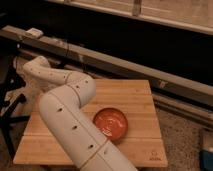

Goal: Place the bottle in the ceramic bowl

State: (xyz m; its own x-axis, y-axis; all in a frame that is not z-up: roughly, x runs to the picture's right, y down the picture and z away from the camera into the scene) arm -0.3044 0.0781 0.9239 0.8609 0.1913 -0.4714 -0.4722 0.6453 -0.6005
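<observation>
Looking at the camera view: the arm [65,107] comes up from the near edge of the tabletop [137,95]. It has big white links with rows of small holes and covers most of the left half. Its elbow sits over the middle, then the forearm runs out to the far-left corner and bends down near the left edge. That puts the jaws over the left part of the tabletop; open or closed, can't tell. The ceramic bowl [112,124] sits upright on the tabletop, right of centre and toward the near edge. It's orange-red with a glossy inside, and its left rim is behind the arm. Can't make out the bottle here. A long grey rail [125,62] runs beyond the far edge. A dark stand [7,112] is beside the left edge.
</observation>
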